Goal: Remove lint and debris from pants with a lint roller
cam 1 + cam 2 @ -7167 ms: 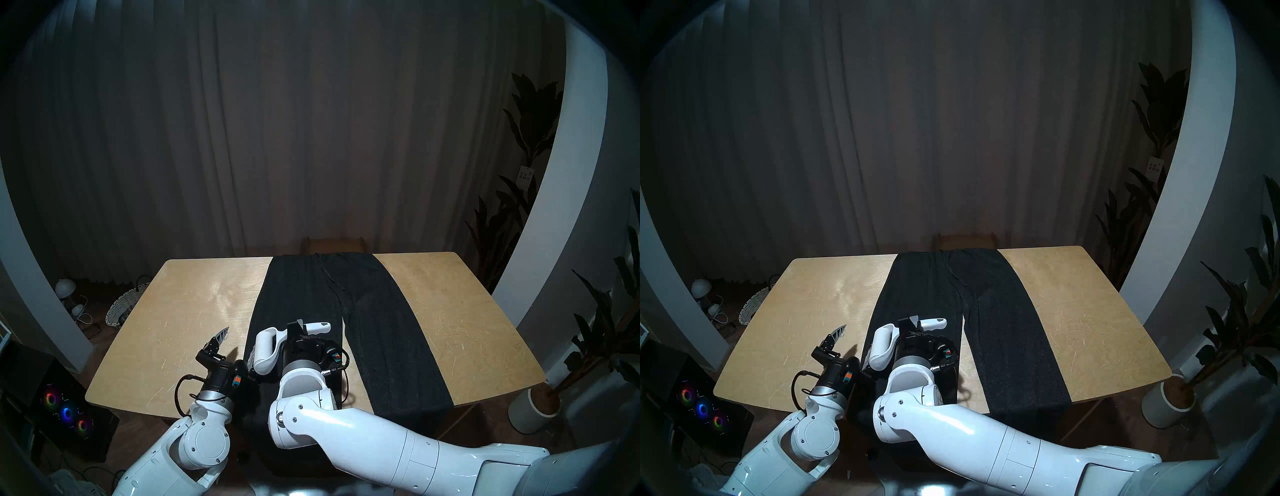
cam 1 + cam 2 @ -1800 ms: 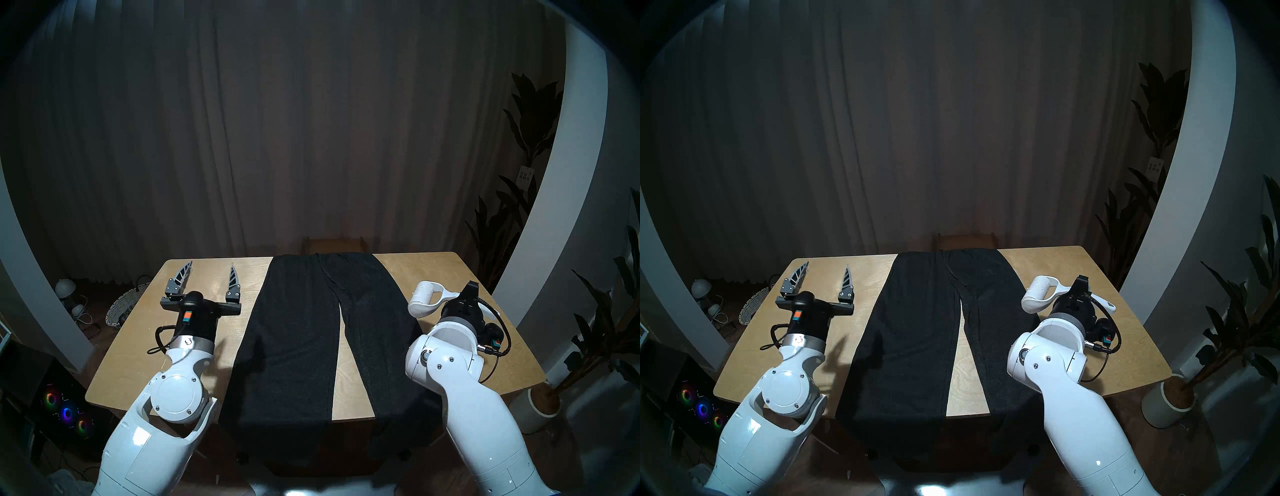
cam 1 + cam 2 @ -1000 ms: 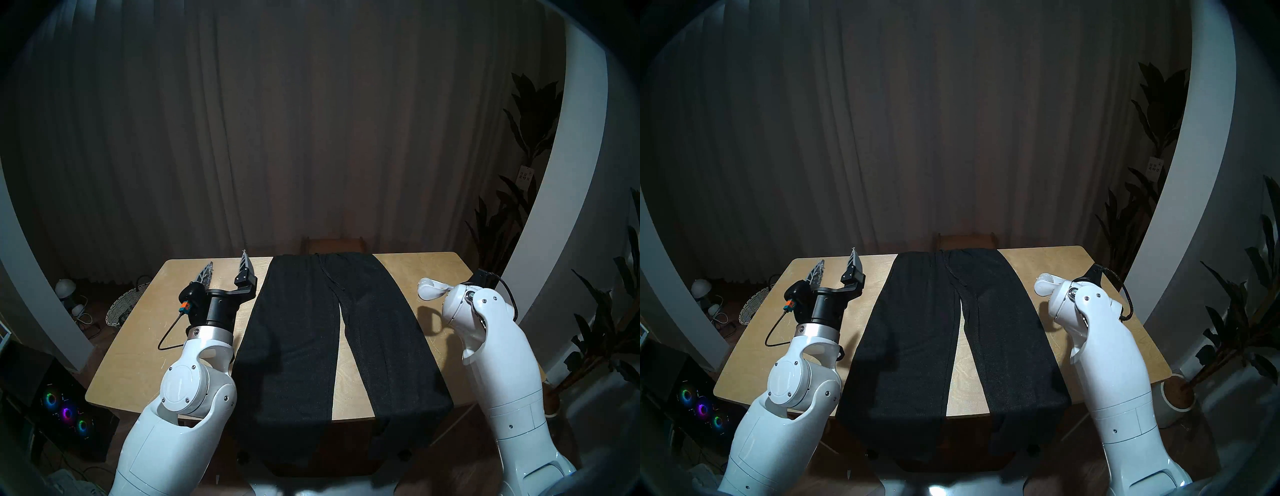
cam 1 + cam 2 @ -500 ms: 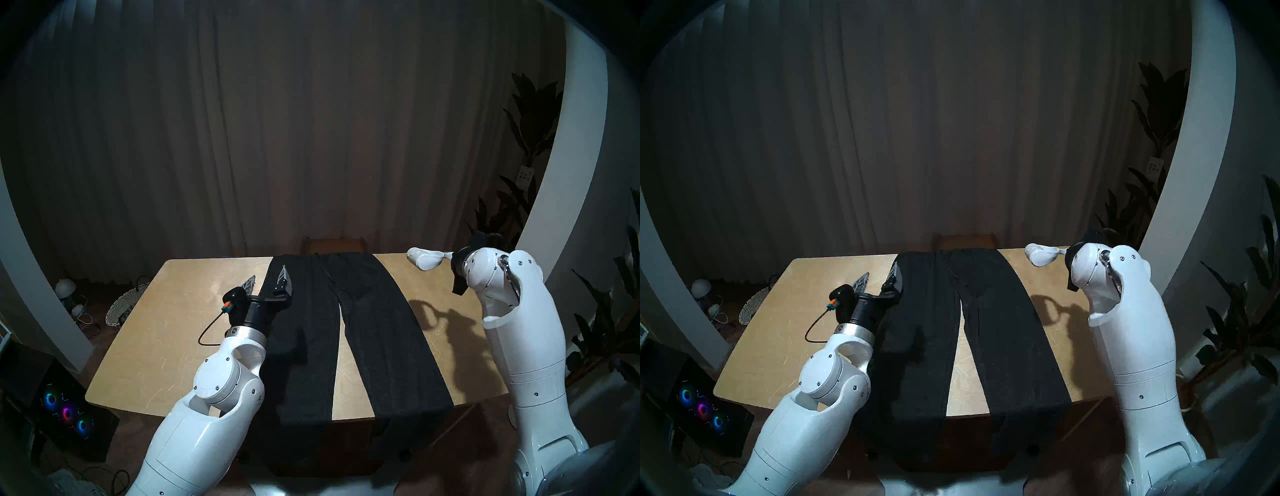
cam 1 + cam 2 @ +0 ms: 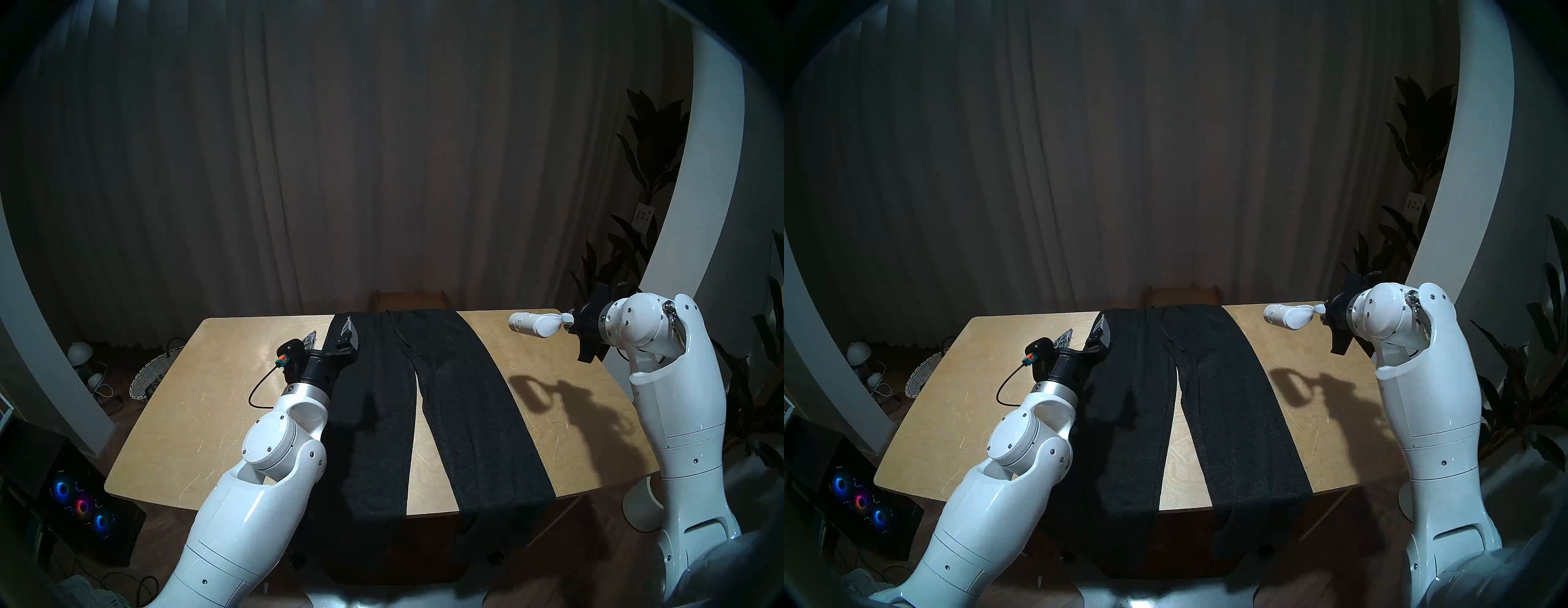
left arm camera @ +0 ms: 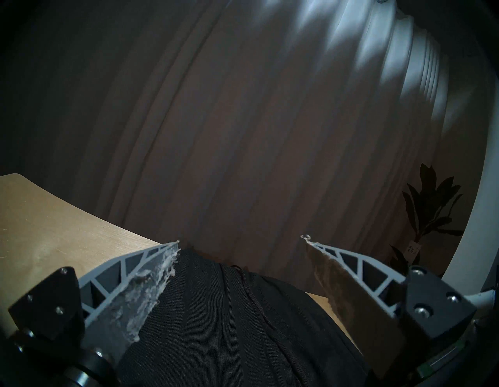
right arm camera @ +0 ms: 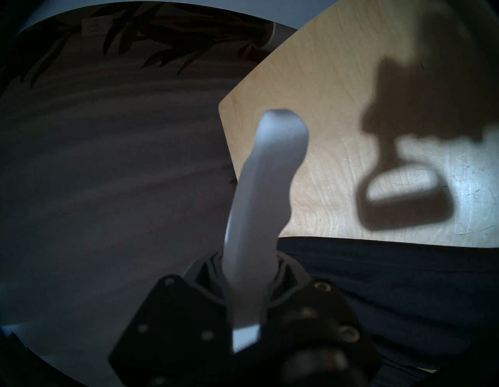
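The charcoal pants [image 5: 449, 403] [image 5: 1233, 403] lie flat down the middle of the table, waist at the far edge and leg ends hanging over the near edge. My left gripper [image 5: 329, 333] [image 6: 241, 240] is open and raised above the waist's left edge, one finger over the cloth [image 6: 216, 324] and one over bare wood. My right gripper [image 5: 570, 323] [image 7: 243, 283] is shut on the handle of the white lint roller [image 5: 535, 325] [image 5: 1291, 316] [image 7: 264, 189], held in the air above the far right corner, roll pointing left. I cannot make out lint and debris on the dark cloth.
The wooden table [image 5: 191, 424] carries the roller's shadow [image 5: 530, 390] right of the pants. A chair [image 5: 409, 299] stands behind the far edge. On the floor are a woven basket [image 5: 150, 378], a computer with coloured fans [image 5: 80, 505] and potted plants [image 5: 742, 403].
My left gripper has swung right from the bare table to the waist's left edge and risen higher. My right arm has lifted the lint roller up and back toward the far right corner.
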